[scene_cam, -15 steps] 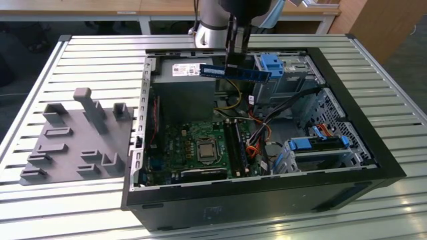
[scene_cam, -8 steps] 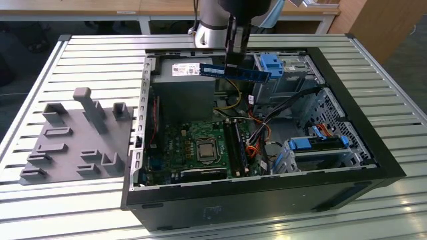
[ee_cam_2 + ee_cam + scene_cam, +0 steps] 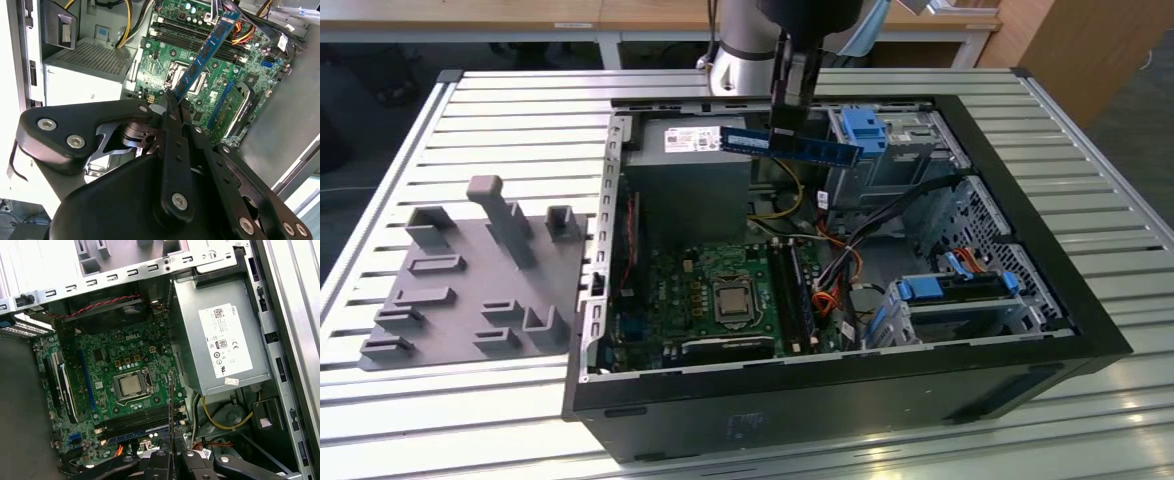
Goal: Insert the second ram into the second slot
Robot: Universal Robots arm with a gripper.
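Second ram (image 3: 830,150), a thin blue stick, clamped edgewise between the closed fingers of the gripper (image 3: 787,135) and held level above the open computer case (image 3: 854,400), over the end near the power supply (image 3: 680,185). In the second wrist view the ram (image 3: 205,52) extends away from the gripper (image 3: 172,101), clear of the motherboard (image 3: 170,55) beneath it. In the first wrist view the stick appears edge-on (image 3: 171,405) beside the processor socket (image 3: 131,385), across the right-hand ends of the memory slots (image 3: 137,421). A grey fixture plate (image 3: 467,290) lies on the slatted table (image 3: 454,100) at the exterior view's left
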